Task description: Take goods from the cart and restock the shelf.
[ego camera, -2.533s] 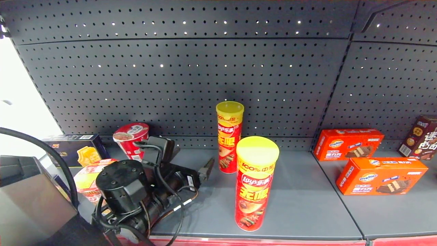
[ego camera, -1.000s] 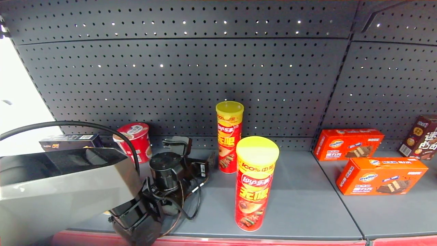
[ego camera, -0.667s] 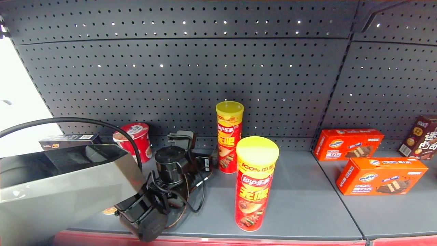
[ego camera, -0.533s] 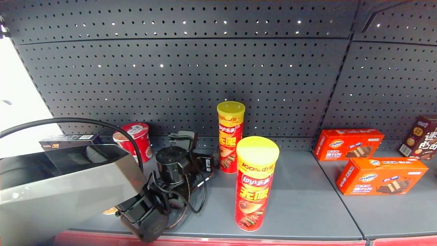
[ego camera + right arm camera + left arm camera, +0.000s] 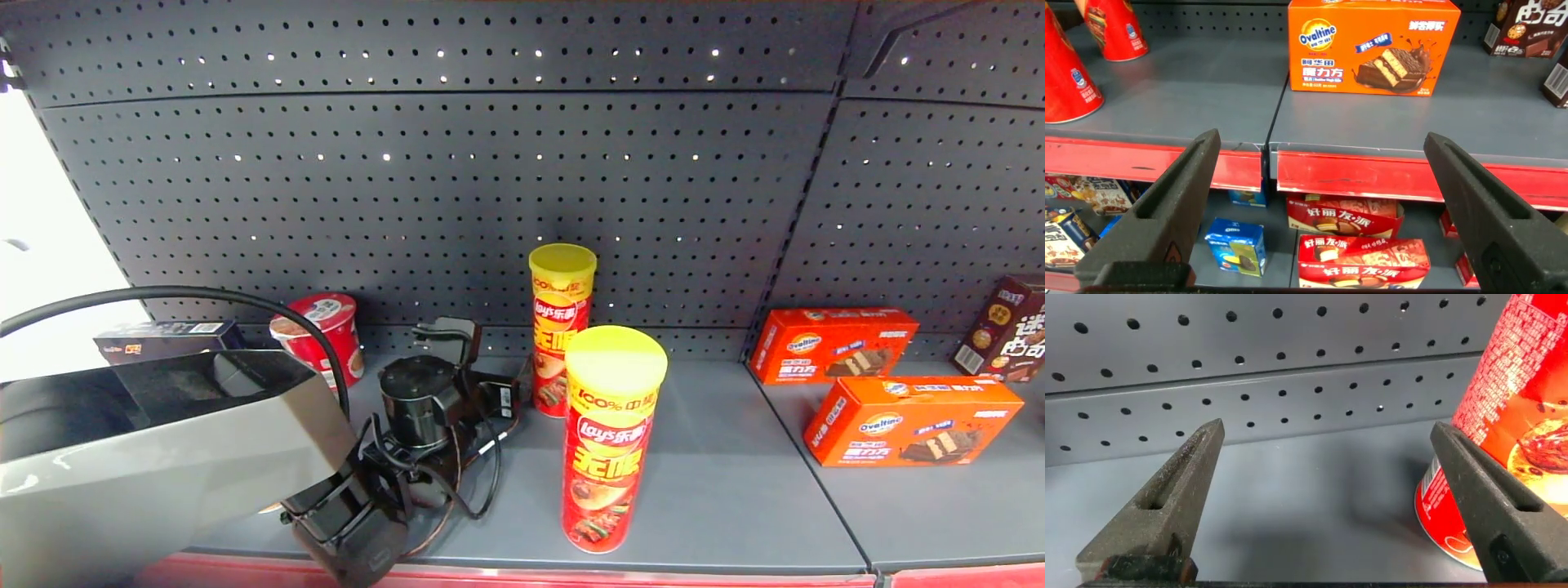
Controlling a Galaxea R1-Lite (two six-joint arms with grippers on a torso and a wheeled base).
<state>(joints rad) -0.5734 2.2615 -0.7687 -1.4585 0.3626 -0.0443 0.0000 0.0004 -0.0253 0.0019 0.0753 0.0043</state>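
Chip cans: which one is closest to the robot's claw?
The rear can by the back wall, beside the left claw; the front can stands apart near the shelf edge.

A tall red cardboard crisp tube with a yellow plastic lid (image 5: 562, 327) stands upright at the back of the grey metal shelf (image 5: 735, 498), just beside my left pincer (image 5: 1327, 433); a second identical tube (image 5: 614, 441) stands upright nearer the shelf's front edge, lid on.
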